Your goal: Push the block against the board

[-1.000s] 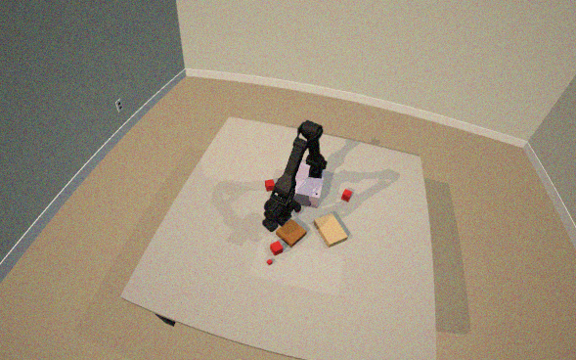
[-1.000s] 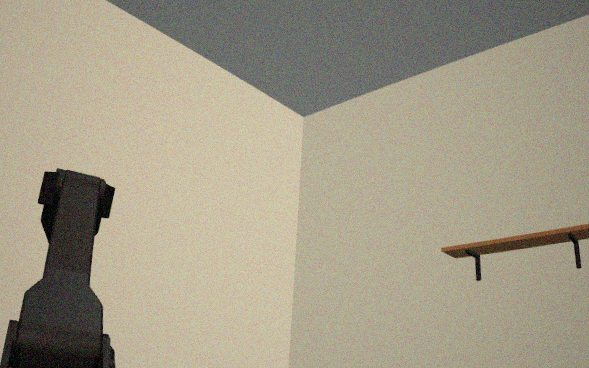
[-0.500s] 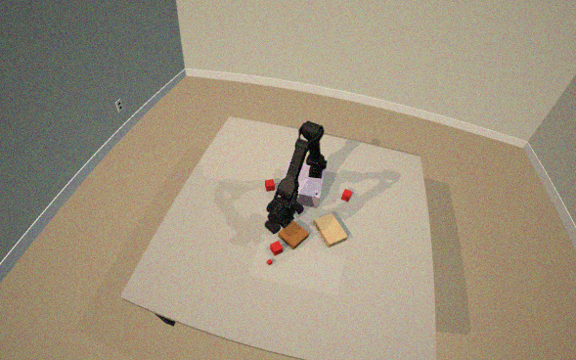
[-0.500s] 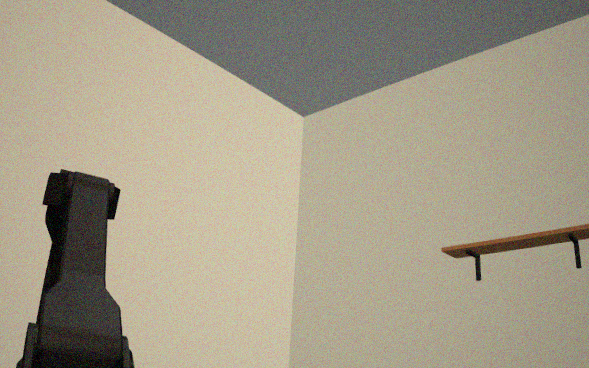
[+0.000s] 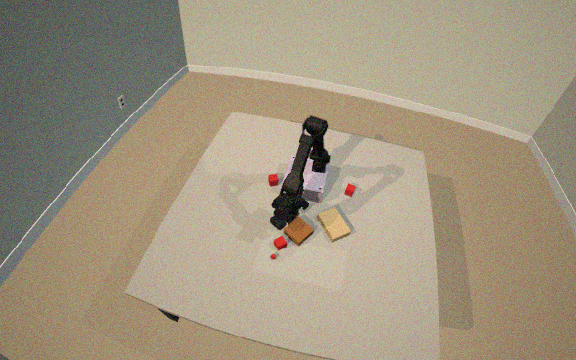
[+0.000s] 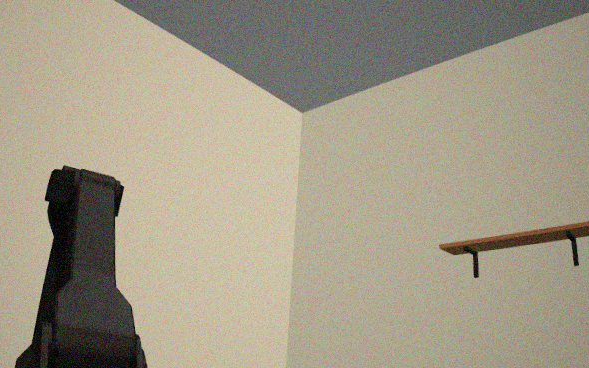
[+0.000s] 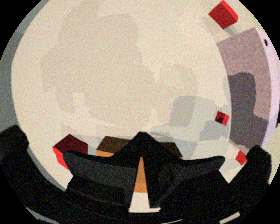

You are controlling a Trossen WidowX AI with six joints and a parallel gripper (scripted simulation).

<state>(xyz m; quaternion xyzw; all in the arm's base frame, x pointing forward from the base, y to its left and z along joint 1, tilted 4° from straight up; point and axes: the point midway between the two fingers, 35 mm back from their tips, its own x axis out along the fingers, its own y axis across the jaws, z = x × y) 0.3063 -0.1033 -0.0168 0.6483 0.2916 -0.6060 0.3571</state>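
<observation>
- The jaws [image 5: 278,224] are closed narrow with nothing between them, at the near edge of the block [image 5: 298,231] [image 7: 116,143]; whether they touch it I cannot tell.
- The brown block lies flat on the surface [image 5: 383,274] [image 7: 101,45]; the pale board [image 5: 334,223] lies beside it with a gap between, so the joining is not yet done.
- A push off the block's middle could spin it, leaving only a corner against the board.
- The two look turned differently; unless that is corrected, a whole side may not meet.
- Pushing too hard after contact could slide the board away or swing it round.
- Sides could meet well while no edges line up, if the push runs off to one side.
- Jaws set too high could ride over the block; on backing off, they could drag it.
- Count: one block, one board, one arm [image 5: 300,161] [image 6: 92,250], one pale base [image 5: 314,194] [image 7: 246,55].
- Red cubes [image 5: 280,243] [image 7: 71,146]: four show from above, one of them tiny. The wrist view also shows four; the arm may hide another from above, so the full total is uncertain.
</observation>
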